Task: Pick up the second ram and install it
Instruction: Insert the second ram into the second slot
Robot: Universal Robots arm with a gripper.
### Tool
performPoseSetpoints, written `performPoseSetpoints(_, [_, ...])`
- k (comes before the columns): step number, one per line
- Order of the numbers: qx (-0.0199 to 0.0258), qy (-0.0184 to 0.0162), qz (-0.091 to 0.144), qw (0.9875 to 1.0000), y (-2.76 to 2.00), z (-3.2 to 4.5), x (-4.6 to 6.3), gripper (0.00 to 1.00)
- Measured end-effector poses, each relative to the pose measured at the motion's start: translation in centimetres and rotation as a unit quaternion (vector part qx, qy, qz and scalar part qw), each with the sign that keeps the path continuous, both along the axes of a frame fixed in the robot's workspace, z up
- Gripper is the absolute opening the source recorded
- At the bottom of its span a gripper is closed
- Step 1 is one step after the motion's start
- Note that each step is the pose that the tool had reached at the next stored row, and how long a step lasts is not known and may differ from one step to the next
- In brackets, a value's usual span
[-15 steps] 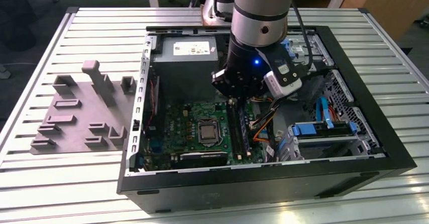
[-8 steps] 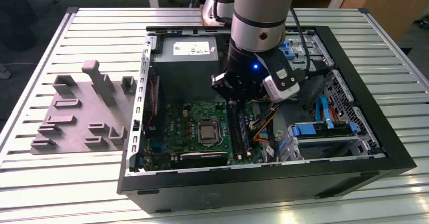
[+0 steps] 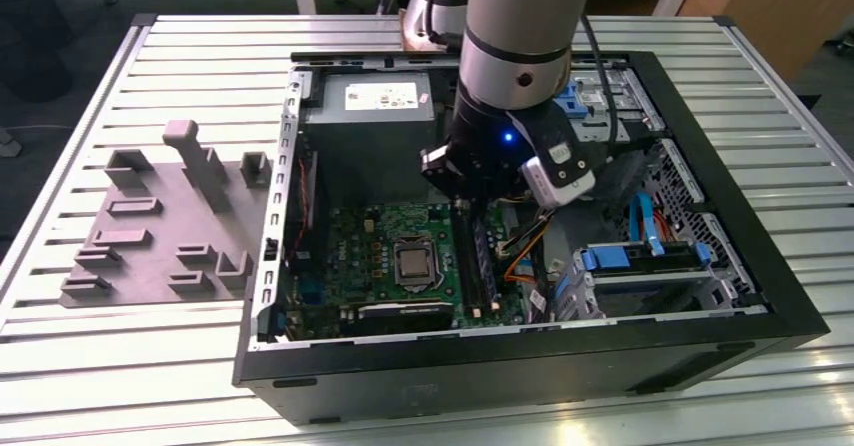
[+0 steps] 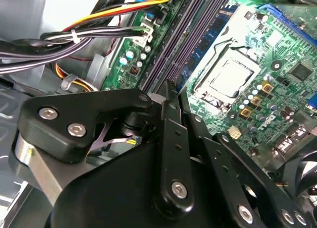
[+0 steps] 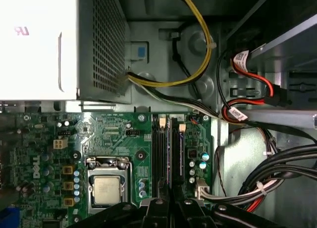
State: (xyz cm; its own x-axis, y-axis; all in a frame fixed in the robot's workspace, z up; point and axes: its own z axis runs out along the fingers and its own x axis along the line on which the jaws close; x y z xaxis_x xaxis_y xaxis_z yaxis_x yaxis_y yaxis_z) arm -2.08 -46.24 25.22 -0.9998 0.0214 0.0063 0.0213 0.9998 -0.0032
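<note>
Exterior view: motherboard (image 3: 387, 256) inside case (image 3: 747, 266).

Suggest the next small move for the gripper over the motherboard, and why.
Probably ease the black gripper straight down a touch: the thin dark second ram stick sits edge-on beneath it, parallel with the long black memory slots on the green motherboard; seating isn't visible.

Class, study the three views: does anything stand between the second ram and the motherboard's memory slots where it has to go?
Nothing visible does. The gripper sits right over the memory slots, with the second ram standing edge-on in line with them. The cable bundle lies off to one side, clear of the slots.
</note>
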Motion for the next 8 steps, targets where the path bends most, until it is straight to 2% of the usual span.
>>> performPoseSetpoints(8, [0.0000,0.0001,0.000,1.0000,-0.15,-1.23,-0.1,0.14])
